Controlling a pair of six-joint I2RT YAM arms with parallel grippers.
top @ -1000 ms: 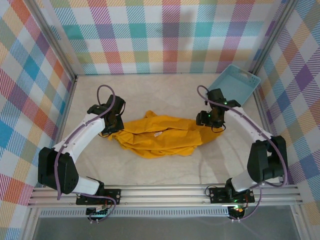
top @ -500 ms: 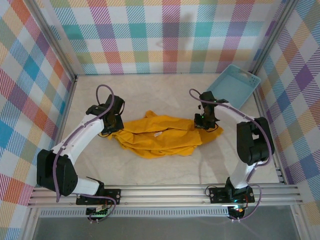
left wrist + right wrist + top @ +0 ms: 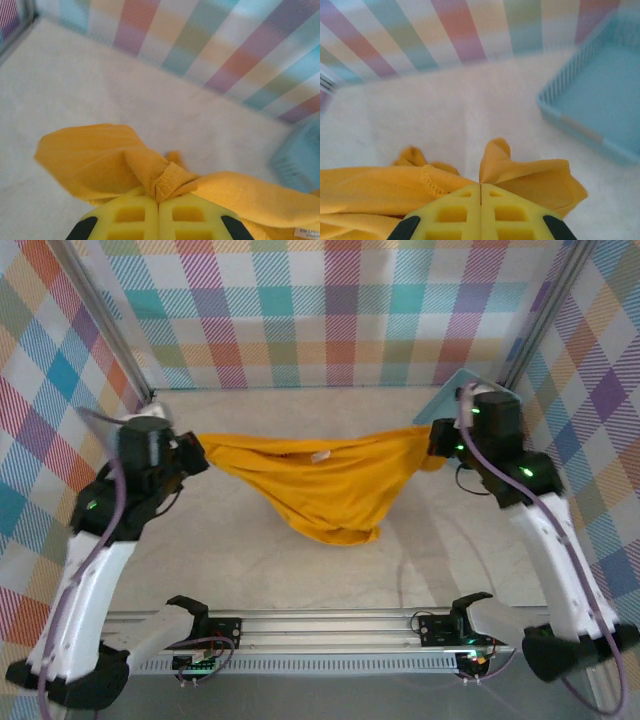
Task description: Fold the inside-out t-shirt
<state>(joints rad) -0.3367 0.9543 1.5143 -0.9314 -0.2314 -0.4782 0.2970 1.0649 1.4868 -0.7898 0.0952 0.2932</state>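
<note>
The left gripper (image 3: pixel 158 201) and right gripper (image 3: pixel 480 188), each pinched tight on an edge of the inside-out t-shirt (image 3: pixel 325 485), hold it stretched between them over the table (image 3: pixel 300 575), its middle sagging, near the light blue basket (image 3: pixel 600 100).

I can read no words. A small white tag (image 3: pixel 306 233) sits on the inside-out t-shirt (image 3: pixel 90 160), low to the right of my left claw (image 3: pixel 158 202). Its dark print is cut off at the edge and too blurred to make out.
</note>
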